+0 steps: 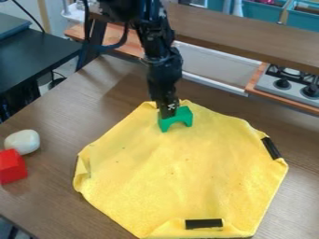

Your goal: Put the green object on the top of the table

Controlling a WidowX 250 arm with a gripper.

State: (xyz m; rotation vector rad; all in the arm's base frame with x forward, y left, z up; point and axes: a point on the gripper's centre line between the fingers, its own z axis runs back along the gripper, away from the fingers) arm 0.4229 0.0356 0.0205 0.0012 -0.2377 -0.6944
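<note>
Nearest me, the yellow cloth [174, 172] is lying on the table [50, 200]. Farther off, the green object [184, 115], an arch, is showing near the cloth's far edge. The gripper [167, 115] is hanging right at it; how open it is standing, and whether it is holding the arch, I cannot tell. A weak grip could be causing a slip; the cloth's raised folds, a snag.

A black table [37, 58] stands at left; a brown shelf [249, 36] runs between teal bins [257, 11] and a stove [266, 84].
</note>
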